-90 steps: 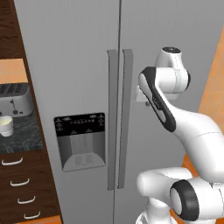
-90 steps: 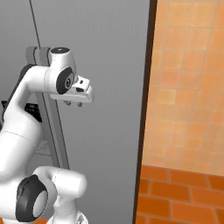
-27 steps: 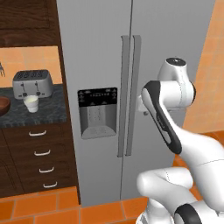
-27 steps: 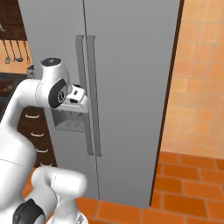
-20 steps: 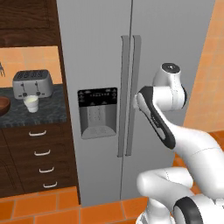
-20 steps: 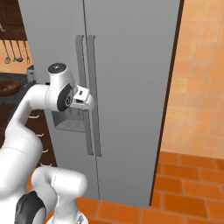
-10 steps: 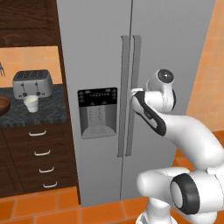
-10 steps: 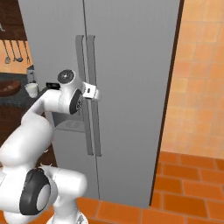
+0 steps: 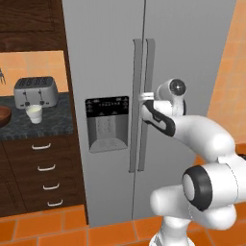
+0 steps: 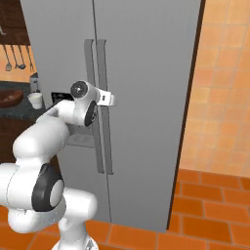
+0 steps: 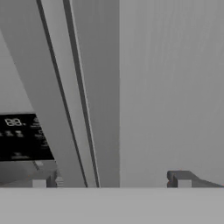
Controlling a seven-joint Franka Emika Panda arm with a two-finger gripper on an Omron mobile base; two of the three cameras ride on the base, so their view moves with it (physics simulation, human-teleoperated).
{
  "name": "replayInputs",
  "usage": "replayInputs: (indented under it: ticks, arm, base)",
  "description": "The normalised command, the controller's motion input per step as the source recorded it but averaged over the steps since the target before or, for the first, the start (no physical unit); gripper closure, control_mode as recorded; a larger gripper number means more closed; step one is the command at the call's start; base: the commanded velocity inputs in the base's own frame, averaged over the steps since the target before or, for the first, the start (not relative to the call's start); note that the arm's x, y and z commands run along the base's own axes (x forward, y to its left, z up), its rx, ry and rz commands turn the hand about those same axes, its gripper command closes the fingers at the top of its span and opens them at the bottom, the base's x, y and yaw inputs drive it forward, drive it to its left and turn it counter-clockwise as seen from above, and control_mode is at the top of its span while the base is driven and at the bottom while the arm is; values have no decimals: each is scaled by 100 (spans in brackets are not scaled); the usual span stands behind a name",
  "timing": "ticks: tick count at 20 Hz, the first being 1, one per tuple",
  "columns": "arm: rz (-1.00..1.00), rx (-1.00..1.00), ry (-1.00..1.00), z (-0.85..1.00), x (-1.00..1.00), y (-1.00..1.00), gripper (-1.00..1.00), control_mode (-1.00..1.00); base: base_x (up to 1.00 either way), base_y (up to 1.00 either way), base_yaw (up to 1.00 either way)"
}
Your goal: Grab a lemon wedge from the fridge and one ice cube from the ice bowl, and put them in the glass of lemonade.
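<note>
- While the white arm's two-finger gripper (image 11: pixel 111 178) stands with its jaws spread wide and nothing between them, it sits right up against the tall grey two-door fridge (image 9: pixel 192 57), level with the middle of the long vertical handles.
- The right-hand door handle (image 11: pixel 103 109) lies just ahead of the gripper and between its two dark fingertips (image 11: pixel 179 178), running upright, so I judge the jaws need only push forward and close across it.
- The doors are shut, so the lemon wedge cannot be seen; it is presumably inside.
- The hand view shows the handle bracketed by the fingertips, with the black dispenser panel (image 11: pixel 19 135) off to the left.
- The left base view adds what lies far to the left: the short pale cream-white glass of lemonade (image 9: pixel 34 114) on the dark counter, the silver toaster (image 9: pixel 33 91) just behind it, and the reddish-brown wooden ice bowl (image 9: pixel 4 115) at the picture's edge.
- The right base view shows the white hand (image 10: pixel 105 99) against the handles.
</note>
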Motion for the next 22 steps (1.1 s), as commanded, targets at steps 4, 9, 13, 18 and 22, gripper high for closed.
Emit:
replayInputs:
  ticks: [4, 9, 13, 18, 22]
  arm:
    - [0, 0, 0, 0, 62, 0, -100, -100]
    - [0, 0, 1, 0, 79, -7, -100, -100]
    - [0, 0, 0, -6, 82, -1, -100, -100]
    - [0, 0, -1, -24, 80, 0, -100, -100]
    - [0, 0, -2, -28, 75, 0, -100, -100]
  base:
    - [0, 0, 0]
    - [0, 0, 0]
    - [0, 0, 0]
    - [0, 0, 0]
    - [0, 0, 0]
